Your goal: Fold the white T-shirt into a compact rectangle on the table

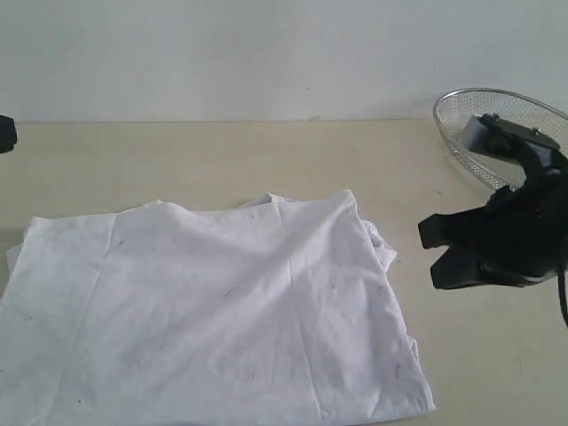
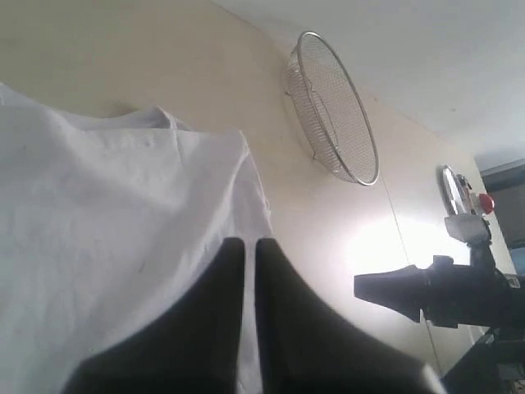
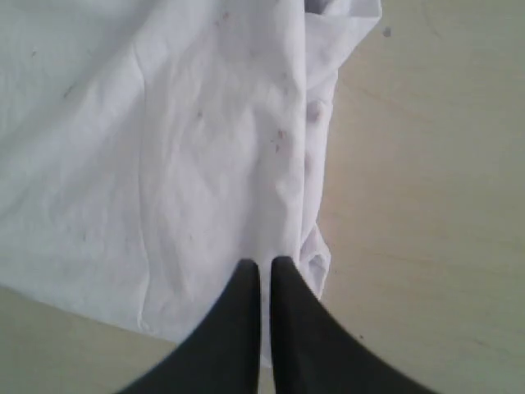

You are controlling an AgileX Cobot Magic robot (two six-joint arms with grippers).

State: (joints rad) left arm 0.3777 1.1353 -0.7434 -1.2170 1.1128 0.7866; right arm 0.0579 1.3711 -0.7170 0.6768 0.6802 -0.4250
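The white T-shirt (image 1: 222, 311) lies on the desk (image 1: 266, 151), in the lower left of the exterior view. It seems soft and light (it will sag), so pinch an edge. The left gripper (image 2: 248, 244) and the right gripper (image 3: 264, 264) are closed and hold nothing.

We see soft, even brightness, washed-out glare on the table (image 2: 377, 246) in our left wrist view, faint shadow along the shirt (image 1: 222, 302), wrist views slightly blurred

Matt cloth T-shirt (image 1: 213, 302) — wire-mesh basket (image 1: 506, 105)
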